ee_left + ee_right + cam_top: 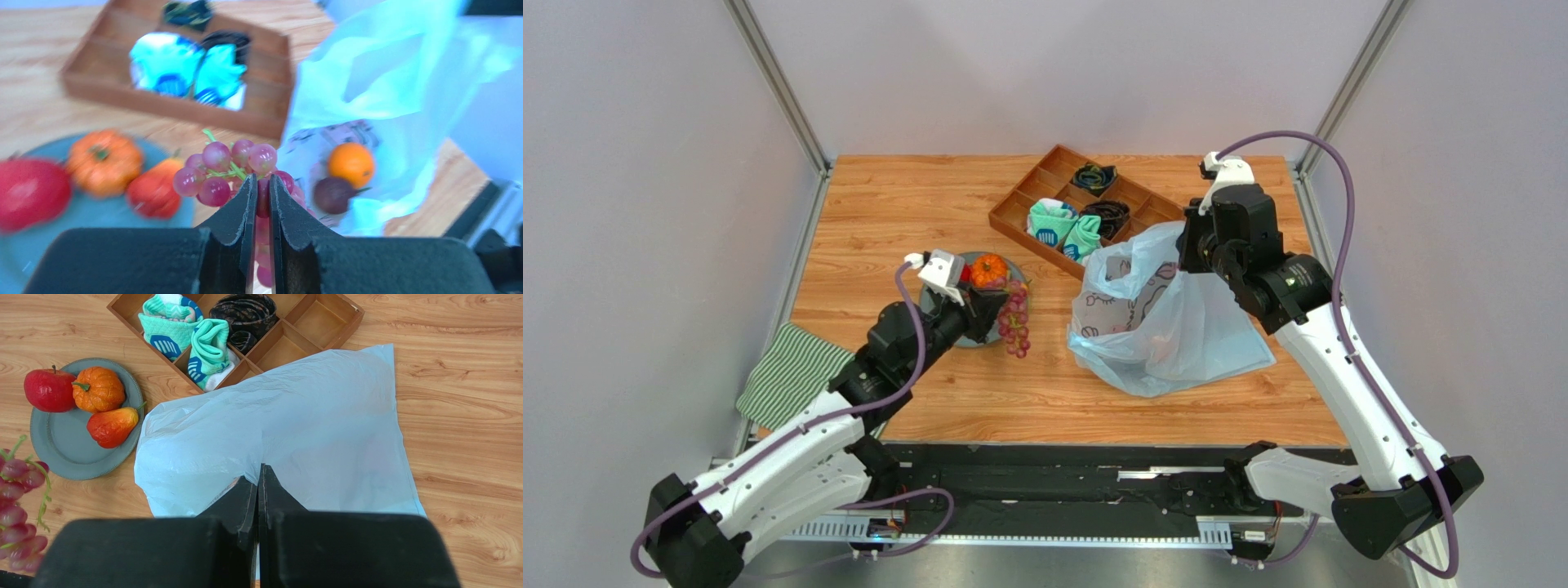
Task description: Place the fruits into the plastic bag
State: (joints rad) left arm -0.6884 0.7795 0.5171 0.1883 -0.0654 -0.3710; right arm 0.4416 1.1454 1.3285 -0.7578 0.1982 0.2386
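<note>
The left tool (262,181) was pinched nearly closed on the pinkish-red grape bunch (228,166), seemingly on its thin green stalk, though the blur left me unsure just where it bit. The bunch hung just past the rim of the round grey plate (61,454), between it and the thin translucent light-blue plastic bag (319,410). I judged the grapes light but loose and swingy, best held by the stalk, since a squeeze on the berries could let them slip or pop off. The right tool (258,473) was clamped fully together on the bag's upper edge, holding the limp film up; its mouth looked soft and likely to sag. A round orange (350,164) and a dark purple fruit (333,194) showed through the film. Open wooden tabletop (891,208) lay between plate and bag, with the compartmented wooden tray (344,321) close behind the bag.
</note>
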